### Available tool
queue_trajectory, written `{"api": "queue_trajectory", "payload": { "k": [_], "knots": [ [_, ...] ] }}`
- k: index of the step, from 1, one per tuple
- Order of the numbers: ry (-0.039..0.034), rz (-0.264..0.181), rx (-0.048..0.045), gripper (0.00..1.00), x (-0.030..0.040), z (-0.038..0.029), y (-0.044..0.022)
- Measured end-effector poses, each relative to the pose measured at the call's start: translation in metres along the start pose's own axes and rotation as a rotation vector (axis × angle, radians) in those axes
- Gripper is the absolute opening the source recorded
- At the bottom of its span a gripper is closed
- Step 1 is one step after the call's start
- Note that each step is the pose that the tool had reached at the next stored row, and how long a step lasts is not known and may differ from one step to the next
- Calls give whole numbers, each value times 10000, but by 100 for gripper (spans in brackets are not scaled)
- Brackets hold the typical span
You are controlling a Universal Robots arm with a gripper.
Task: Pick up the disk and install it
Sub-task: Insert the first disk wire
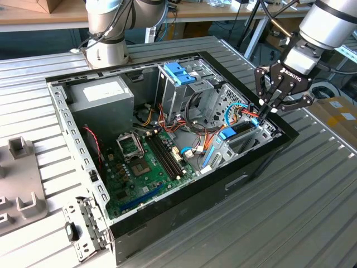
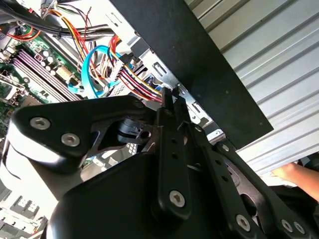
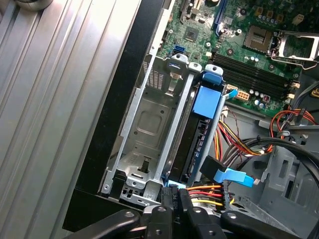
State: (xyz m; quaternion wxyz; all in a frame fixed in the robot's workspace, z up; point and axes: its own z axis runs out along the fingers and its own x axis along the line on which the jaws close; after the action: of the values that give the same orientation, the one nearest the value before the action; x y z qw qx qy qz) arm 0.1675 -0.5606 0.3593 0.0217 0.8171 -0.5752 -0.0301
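At the right of the exterior view the gripper (image 1: 266, 113) is pinched shut on the power cable plug at the drive, tips at the case (image 1: 184, 215) edge. The disk (image 3: 206, 102) stands edge-on in the drive cage (image 3: 144, 119) beside them — blue frame outward, apparently seated.

Worktop (image 1: 312, 201): silver ribbed aluminium-profile surface with parallel grooves. An open black metal computer case (image 1: 184, 218) lies flat on it with its side panel off, set at an angle across the middle. Toward the exterior view's left, a light grey moulded plastic fixture plate (image 1: 19, 184) with upright posts rests on the worktop, apart from the case. A perforated silver sheet-metal bracket (image 1: 83, 226) lies just beside the case's near corner. A grey cylindrical robot-arm base (image 1: 106, 53) stands on the worktop behind the case.
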Motion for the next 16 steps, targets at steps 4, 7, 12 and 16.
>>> {"api": "queue_trajectory", "payload": {
  "k": [4,7,12,16],
  "knots": [
    [0,0,0,17,0,1,0],
    [-5,3,2,17,-6,5,15],
    [1,32,15,17,-28,8,78],
    [8,57,34,17,-42,9,118]
  ]
}}
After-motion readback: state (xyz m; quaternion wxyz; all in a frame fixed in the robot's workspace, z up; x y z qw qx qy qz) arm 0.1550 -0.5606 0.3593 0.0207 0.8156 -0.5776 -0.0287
